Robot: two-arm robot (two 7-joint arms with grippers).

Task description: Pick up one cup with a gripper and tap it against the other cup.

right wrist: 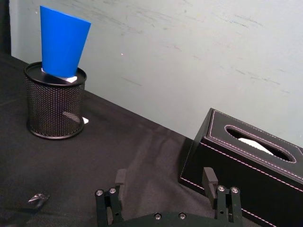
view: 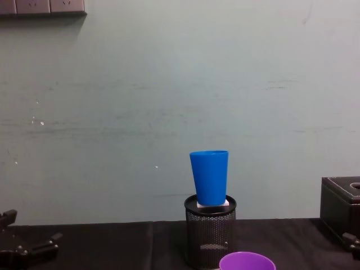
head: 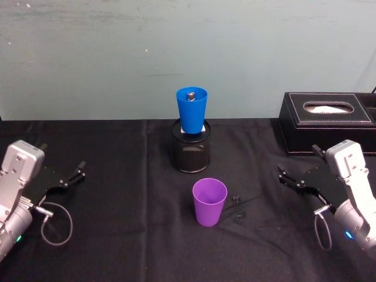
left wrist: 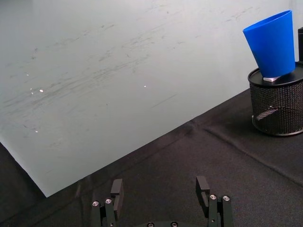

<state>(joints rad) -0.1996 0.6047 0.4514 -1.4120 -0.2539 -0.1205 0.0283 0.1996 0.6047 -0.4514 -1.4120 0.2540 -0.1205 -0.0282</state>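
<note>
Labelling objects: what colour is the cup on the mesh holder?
The cup is blue; chest view.

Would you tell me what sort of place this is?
Probably a robot test bench dressed like an office desk: a table under black cloth against a scuffed pale wall, with a mesh pen holder and a black tissue box, and the left gripper and right gripper open at its sides.

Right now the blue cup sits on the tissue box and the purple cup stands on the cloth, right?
No: the blue cup sits on the mesh holder, not the tissue box; the head view shows it. The purple cup does stand on the cloth. The left arm and right arm rest aside, jaws open.
</note>
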